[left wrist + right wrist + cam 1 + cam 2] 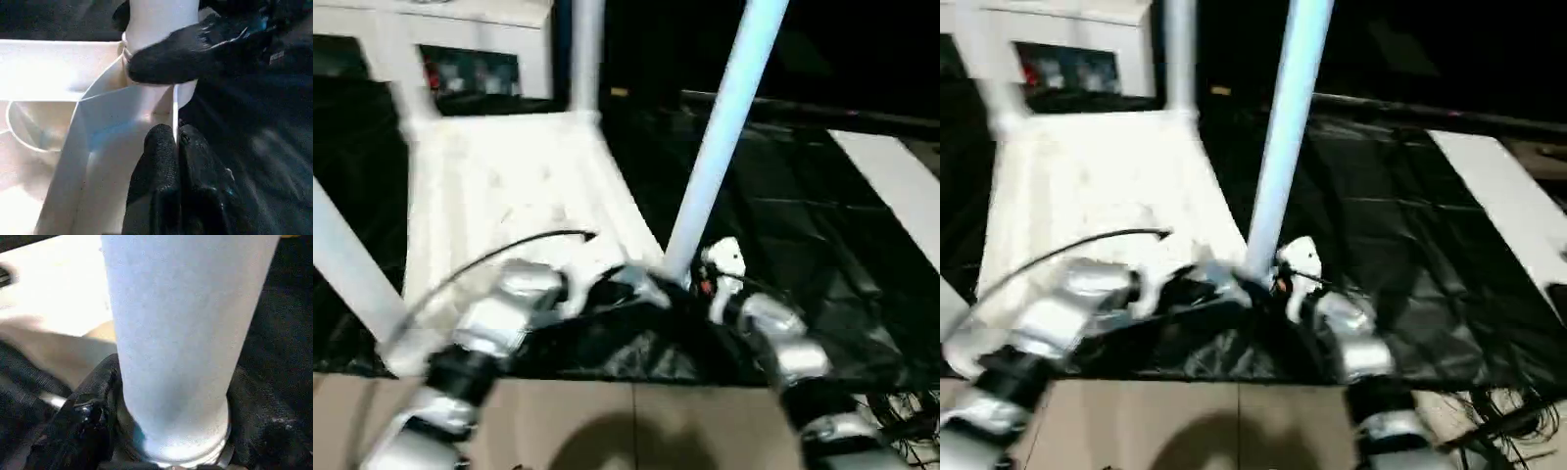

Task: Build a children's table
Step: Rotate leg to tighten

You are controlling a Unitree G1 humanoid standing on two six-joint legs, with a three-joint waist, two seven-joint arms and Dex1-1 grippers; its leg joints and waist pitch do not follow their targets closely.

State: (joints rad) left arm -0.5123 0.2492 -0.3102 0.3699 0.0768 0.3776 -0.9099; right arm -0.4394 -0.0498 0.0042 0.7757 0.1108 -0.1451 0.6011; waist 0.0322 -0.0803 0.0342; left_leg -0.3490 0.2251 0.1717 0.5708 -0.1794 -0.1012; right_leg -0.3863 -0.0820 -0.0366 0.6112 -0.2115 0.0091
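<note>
The white tabletop [499, 186] lies upside down on a black sheet, with white legs standing up from its corner sockets. The near right leg [724, 127] rises tilted from its socket. My right gripper [690, 279] is shut on the foot of this leg [176, 333], one black finger [88, 416] pressed against its side. My left gripper [174, 147] is shut on the thin white rim of the tabletop [98, 122] just beside that corner socket. Other legs stand at the far right [587, 54], far left [396, 69] and near left [347, 264].
A white cabinet [470, 39] stands behind the tabletop. A white board [891, 176] lies on the black sheet [803, 225] at the right. Tan floor [636, 421] runs along the front, with loose cables [901, 416] at the near right.
</note>
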